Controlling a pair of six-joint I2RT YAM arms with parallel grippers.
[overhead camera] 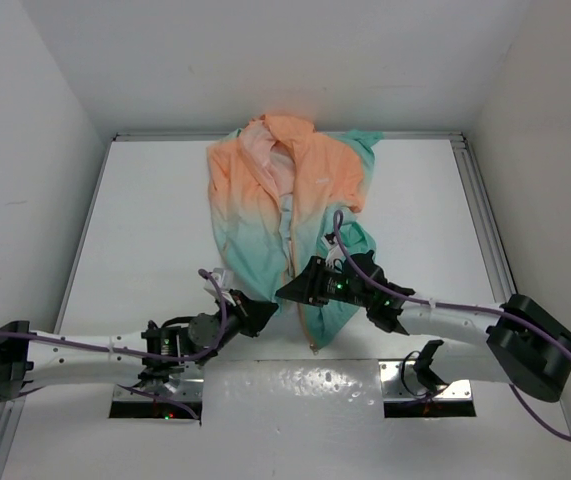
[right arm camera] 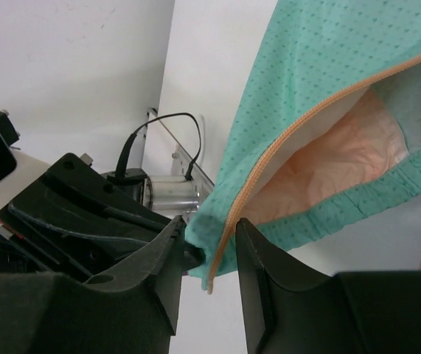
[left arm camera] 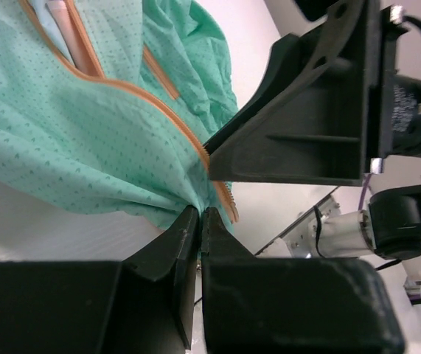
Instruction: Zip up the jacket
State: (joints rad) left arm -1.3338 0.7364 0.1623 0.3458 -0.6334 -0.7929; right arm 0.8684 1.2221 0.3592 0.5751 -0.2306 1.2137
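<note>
The jacket [overhead camera: 295, 200] lies open on the white table, peach at the far end, teal toward me, with pink lining showing. Its orange zipper [overhead camera: 290, 235] runs down the middle. My left gripper [overhead camera: 262, 312] is shut on the teal bottom hem beside the zipper's lower end; in the left wrist view [left arm camera: 201, 215] the fabric [left arm camera: 70, 133] bunches into the closed fingertips. My right gripper [overhead camera: 287, 291] is right next to it, open. In the right wrist view [right arm camera: 209, 236] the hem corner with the orange zipper tape [right arm camera: 269, 162] hangs between its spread fingers.
White enclosure walls stand on the left, back and right. Metal rails [overhead camera: 480, 210] run along the table's sides. The arms' mounting plates [overhead camera: 155, 400] sit at the near edge. The two grippers almost touch; the right one fills the upper right of the left wrist view [left arm camera: 298, 125].
</note>
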